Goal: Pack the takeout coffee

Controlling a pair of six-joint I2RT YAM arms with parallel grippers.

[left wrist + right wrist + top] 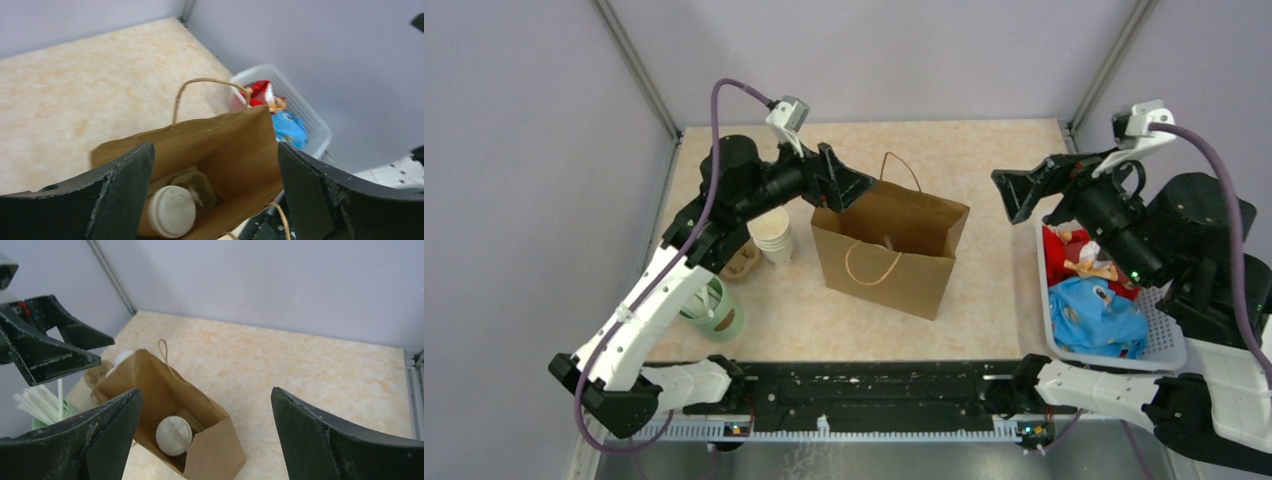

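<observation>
two claws apart: left gripper, right gripper | takeout coffee inside paper bag, seemingly upright

The left arm and right arm share one build: white shells on the near links, glossy black motor housings farther out. A purple cable loops to each small white wrist camera. The left claw and right claw carry broad matte-black wedge fingers, scuffed along the edges.
</observation>
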